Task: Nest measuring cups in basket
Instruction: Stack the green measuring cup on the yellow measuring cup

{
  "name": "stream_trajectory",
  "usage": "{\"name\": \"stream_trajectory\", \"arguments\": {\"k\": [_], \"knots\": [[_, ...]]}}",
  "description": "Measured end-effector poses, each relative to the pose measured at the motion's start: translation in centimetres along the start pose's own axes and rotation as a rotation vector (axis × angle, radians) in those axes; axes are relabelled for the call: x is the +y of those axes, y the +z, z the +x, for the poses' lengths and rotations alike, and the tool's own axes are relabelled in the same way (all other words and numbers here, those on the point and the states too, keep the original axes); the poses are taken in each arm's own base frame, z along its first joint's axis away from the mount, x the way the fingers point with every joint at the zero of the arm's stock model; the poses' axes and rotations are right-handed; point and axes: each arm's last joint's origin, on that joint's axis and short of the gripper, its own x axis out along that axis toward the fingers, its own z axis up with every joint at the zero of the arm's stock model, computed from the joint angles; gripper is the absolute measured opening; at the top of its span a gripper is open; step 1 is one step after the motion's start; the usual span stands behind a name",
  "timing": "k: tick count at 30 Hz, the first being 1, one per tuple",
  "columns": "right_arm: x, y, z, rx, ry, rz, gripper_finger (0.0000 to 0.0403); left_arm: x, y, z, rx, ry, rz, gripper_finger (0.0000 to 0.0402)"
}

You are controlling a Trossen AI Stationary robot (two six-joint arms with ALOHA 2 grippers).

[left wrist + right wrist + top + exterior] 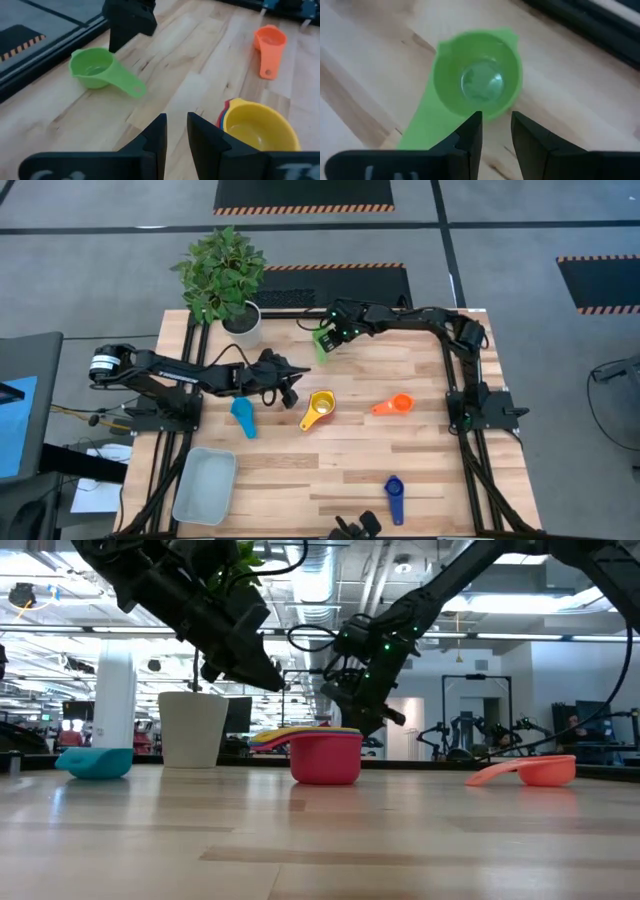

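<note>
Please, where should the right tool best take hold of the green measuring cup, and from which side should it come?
Probably the rim of the green cup, from above. The cup stands upright and open on the table, so one finger could go inside the bowl and one outside. Its flat handle lies low against the wood, harder to pinch. The right tool hovers over it, fingers narrowly apart.

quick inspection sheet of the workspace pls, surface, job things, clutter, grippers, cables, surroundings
surface: wooden table, no spills seen.
job's things: green cup upright near the far edge; yellow cup stacked on a red cup mid-table; orange cup to its right; light blue cup upright to its left; blue cup near the front edge; basket at the front left, no cups in it.
clutter: potted plant at the far left corner.
grippers: left gripper empty, fingers nearly closed, beside the yellow cup; right gripper slightly open over the green cup.
cables: black cable on the left arm.
surroundings: grey floor, hazard-striped mats.
</note>
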Motion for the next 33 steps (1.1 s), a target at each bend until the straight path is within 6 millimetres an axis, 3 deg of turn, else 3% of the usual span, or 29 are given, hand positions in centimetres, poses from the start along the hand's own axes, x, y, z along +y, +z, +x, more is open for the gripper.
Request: {"name": "stream_trajectory", "arguments": {"k": [7,15,29,33], "knots": [[-1.7,1.6,-0.1,-0.092,0.006,0.101,0.0137,0.0,0.0,0.0,-0.002,-0.001,-0.005,0.0063],[-2.9,2.0,-0.1,-0.083,0.02,0.132,0.0154,-0.1,0.0,0.0,-0.003,-0.004,-0.005,0.0063],[-1.2,1.5,-0.1,-0.092,0.031,0.077,0.0141,0.0,0.1,0.0,-0.01,0.004,-0.004,0.0063],[-1.6,1.5,-0.1,-0.075,0.027,0.095,0.0141,0.0,0.1,0.0,-0.01,0.003,-0.012,0.0063]]}}
